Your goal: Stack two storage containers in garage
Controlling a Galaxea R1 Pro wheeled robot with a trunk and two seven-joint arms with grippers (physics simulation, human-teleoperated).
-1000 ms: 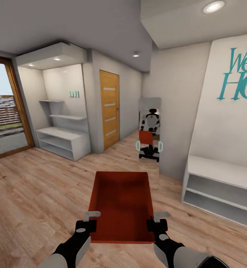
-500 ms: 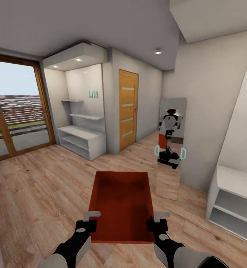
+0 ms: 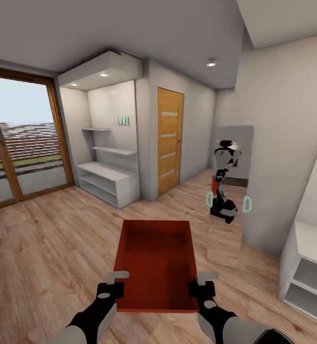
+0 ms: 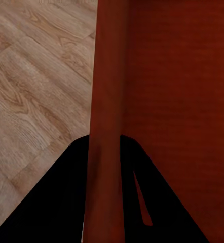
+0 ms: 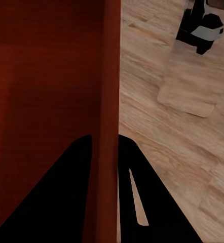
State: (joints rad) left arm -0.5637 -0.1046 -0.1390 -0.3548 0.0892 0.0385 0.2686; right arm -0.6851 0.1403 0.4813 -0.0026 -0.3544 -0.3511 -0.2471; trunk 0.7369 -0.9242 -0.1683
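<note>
- One orange-red storage container is carried in front of the robot, low in the middle of the head view and clear of the wood-plank floor, its open top facing up and nothing visible inside it.
- The left end effector pinches the container's left wall near the near corner; in the left wrist view that thin wall runs between the two dark fingers, one on each side of it.
- The right end effector grips the right wall near the near corner in the same way; the right wrist view shows the wall passing between its fingers.
- Under and around the container lies the light plank floor of a hallway-like room.
- Just beyond the container to the right, a tall mirror leans against the cream wall and reflects the robot with a red shape in front of it.
- Further back stands an orange wooden door with pale horizontal strips.
- Left of the door, a recessed alcove holds white shelves and small teal letters on its back wall.
- At far left, a wood-framed glass door looks onto an outdoor scene.
- At the right edge stands a white low shelf unit.
</note>
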